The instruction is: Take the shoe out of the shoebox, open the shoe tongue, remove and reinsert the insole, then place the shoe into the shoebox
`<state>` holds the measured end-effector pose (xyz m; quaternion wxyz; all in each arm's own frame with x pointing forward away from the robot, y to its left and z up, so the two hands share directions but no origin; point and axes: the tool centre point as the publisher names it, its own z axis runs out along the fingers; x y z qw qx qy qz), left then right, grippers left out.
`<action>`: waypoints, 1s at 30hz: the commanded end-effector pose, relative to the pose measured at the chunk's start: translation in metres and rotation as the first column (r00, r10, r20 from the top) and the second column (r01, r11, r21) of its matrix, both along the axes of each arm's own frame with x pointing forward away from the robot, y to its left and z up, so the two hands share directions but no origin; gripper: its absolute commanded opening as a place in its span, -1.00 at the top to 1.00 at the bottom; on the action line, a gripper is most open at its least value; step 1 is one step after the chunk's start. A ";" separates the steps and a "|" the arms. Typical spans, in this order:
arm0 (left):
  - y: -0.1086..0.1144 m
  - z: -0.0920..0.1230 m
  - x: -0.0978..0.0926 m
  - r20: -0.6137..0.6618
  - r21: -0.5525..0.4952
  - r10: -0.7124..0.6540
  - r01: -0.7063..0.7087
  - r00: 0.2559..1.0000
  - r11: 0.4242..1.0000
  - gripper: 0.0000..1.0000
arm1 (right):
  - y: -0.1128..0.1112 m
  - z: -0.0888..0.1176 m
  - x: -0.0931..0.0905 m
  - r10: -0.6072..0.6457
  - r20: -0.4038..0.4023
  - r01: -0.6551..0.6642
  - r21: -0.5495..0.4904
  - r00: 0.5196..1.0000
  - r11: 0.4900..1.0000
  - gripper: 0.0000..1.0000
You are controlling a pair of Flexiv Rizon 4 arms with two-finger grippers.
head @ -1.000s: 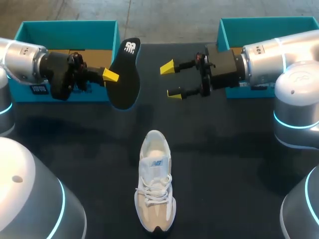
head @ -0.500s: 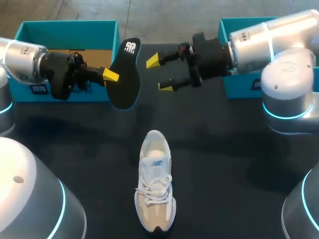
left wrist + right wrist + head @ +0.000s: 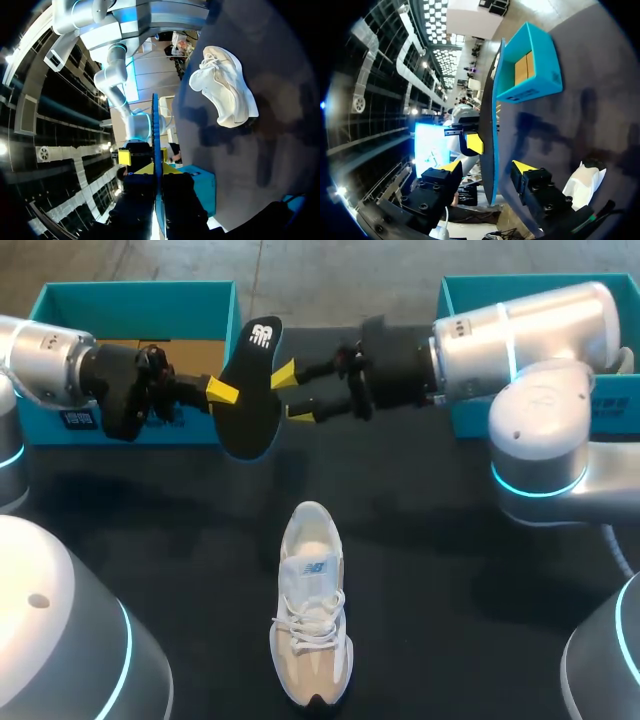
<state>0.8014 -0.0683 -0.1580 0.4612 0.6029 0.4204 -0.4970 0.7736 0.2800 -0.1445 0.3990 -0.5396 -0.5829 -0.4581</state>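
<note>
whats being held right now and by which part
Left gripper pinches the black insole at its side edge, about mid-length. Right gripper is open, holding nothing.

Table (image 3: 450, 550): shoe (image 3: 312, 610), left box (image 3: 130, 302), right box (image 3: 462, 300)

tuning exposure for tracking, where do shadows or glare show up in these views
Head view: soft shadows lie on the dark table; the white shoe stands out bright, with no hard glare. Left wrist view: blotchy shadows on the table beside the shoe. Right wrist view: dark shadow bands cross the table between the box and the shoe.
</note>
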 end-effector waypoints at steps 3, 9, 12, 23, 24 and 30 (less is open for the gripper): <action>0.000 -0.001 0.000 0.002 -0.002 -0.001 0.001 1.000 1.000 1.00 | 0.018 -0.006 -0.003 -0.015 -0.008 0.016 0.018 1.000 1.000 -0.25; 0.000 -0.001 0.000 0.002 -0.002 -0.001 0.001 1.000 1.000 1.00 | 0.028 -0.007 -0.004 -0.010 -0.010 0.011 0.026 1.000 1.000 0.02; 0.000 -0.001 0.000 0.002 -0.002 -0.001 0.001 1.000 1.000 1.00 | 0.031 -0.007 -0.005 -0.005 -0.009 0.005 0.026 1.000 1.000 0.08; 0.000 -0.001 0.000 0.002 -0.002 -0.001 0.001 1.000 1.000 1.00 | 0.038 -0.007 -0.007 0.007 -0.005 -0.007 0.019 1.000 1.000 0.19; 0.000 -0.001 0.000 0.002 -0.002 -0.001 0.001 1.000 1.000 1.00 | 0.039 -0.007 -0.007 0.006 -0.005 -0.006 0.019 1.000 1.000 0.22; 0.000 -0.001 0.000 0.002 -0.002 -0.001 0.001 1.000 1.000 1.00 | 0.039 -0.007 -0.006 0.005 0.000 -0.005 0.025 1.000 1.000 0.30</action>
